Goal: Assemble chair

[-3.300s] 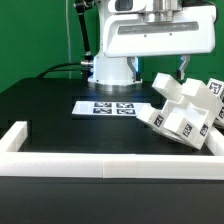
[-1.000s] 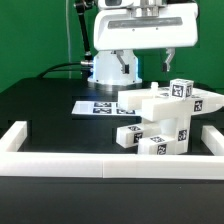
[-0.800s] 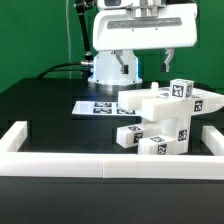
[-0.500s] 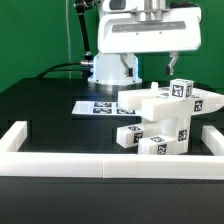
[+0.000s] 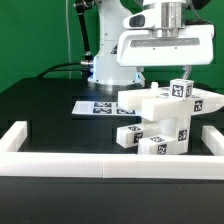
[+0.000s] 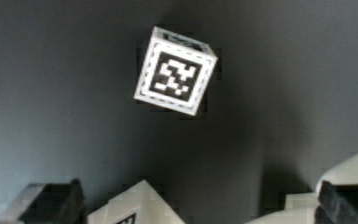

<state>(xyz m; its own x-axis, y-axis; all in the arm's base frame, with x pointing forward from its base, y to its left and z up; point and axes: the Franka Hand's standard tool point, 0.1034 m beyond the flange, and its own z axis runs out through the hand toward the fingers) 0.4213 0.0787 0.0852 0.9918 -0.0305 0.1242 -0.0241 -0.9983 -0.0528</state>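
Observation:
The chair [image 5: 165, 120], a white blocky assembly with black-and-white tags, rests on the black table at the exterior view's right. One tagged post [image 5: 180, 89] sticks up at its top. My gripper [image 5: 164, 72] hangs just behind the chair, open, with nothing between its fingers [image 5: 188, 72]. In the wrist view a tagged white block end [image 6: 176, 72] lies ahead over the dark table. White chair parts [image 6: 137, 205] show low between my dark fingertips [image 6: 51, 200], and the gripper [image 6: 202, 205] stands wide apart without touching them.
The marker board [image 5: 105, 106] lies flat behind the chair toward the exterior view's left. A low white border rail [image 5: 90, 166] runs along the front and up the left side [image 5: 18, 135]. The robot base [image 5: 108, 66] stands at the back.
The hand has shifted toward the exterior view's right, behind the chair's upright post. The chair, tilted at the far right a few seconds ago, has lain still this past second.

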